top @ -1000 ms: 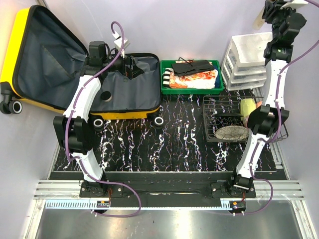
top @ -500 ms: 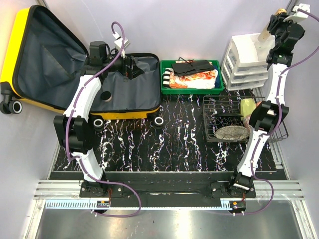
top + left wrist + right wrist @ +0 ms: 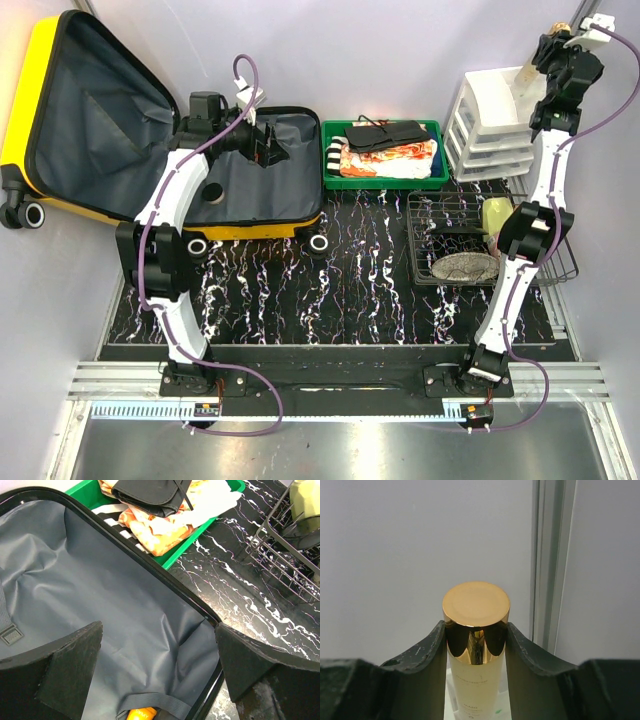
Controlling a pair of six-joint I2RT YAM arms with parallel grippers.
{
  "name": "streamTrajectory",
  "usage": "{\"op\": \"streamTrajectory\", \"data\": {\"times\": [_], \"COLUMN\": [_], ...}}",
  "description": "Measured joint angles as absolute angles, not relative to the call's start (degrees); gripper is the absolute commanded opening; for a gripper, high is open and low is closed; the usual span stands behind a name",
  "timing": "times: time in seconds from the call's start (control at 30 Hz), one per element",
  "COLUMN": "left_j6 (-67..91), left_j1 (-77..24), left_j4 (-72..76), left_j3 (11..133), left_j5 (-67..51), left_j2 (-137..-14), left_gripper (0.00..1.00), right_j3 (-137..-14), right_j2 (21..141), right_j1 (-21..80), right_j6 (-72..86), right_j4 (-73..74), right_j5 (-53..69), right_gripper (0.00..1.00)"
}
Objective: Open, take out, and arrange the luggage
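Since a second ago, the left fingers point(image 3: 65, 670), spread wide and empty, have been shifted a little over the open luggage point(image 3: 100, 130) at the back left of the worktop point(image 3: 370, 270). Farther back, a gold-capped bottle point(image 3: 476, 630), clamped by the right fingers point(image 3: 415, 660), has been brought over the white drawers point(image 3: 495, 100). The putting-away step seems under way; next, the bottle should be lowered gently onto the drawers and let go.

Green tray point(image 3: 385, 184) holds folded clothes point(image 3: 390, 158); wire basket point(image 3: 430, 225) sits before white drawers point(image 3: 490, 100); gold-capped bottle point(image 3: 476, 625) upright.
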State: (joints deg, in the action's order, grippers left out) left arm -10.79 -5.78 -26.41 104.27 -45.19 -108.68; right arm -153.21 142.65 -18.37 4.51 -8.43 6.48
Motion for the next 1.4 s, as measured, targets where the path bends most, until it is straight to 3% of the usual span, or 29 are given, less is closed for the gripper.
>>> {"op": "streamTrajectory", "data": {"times": [0.7,1.0,1.4], "left_j6": [-12.0,-10.9,-9.0], "left_j1": [-6.5,-16.8,-19.5], "left_j4": [-32.6,-35.7,-31.4], "left_j3": [109.3,134.6,124.4], "left_j5": [-42.9,-33.1,-30.4], "left_j2": [-110.5,-123.6,-122.4], "left_gripper": [0.99,0.99,0.99], "right_j3": [-158.1,-156.2,-151.6], "right_j2": [149.8,148.8,145.9], "right_j1": [-17.5,-17.5,-16.4], "right_j6": [5.0,5.7,10.1], "right_j4": [-16.6,-17.7,-18.9], "right_j5": [3.6,5.7,9.9], "right_gripper": [0.0,0.0,0.0]}}
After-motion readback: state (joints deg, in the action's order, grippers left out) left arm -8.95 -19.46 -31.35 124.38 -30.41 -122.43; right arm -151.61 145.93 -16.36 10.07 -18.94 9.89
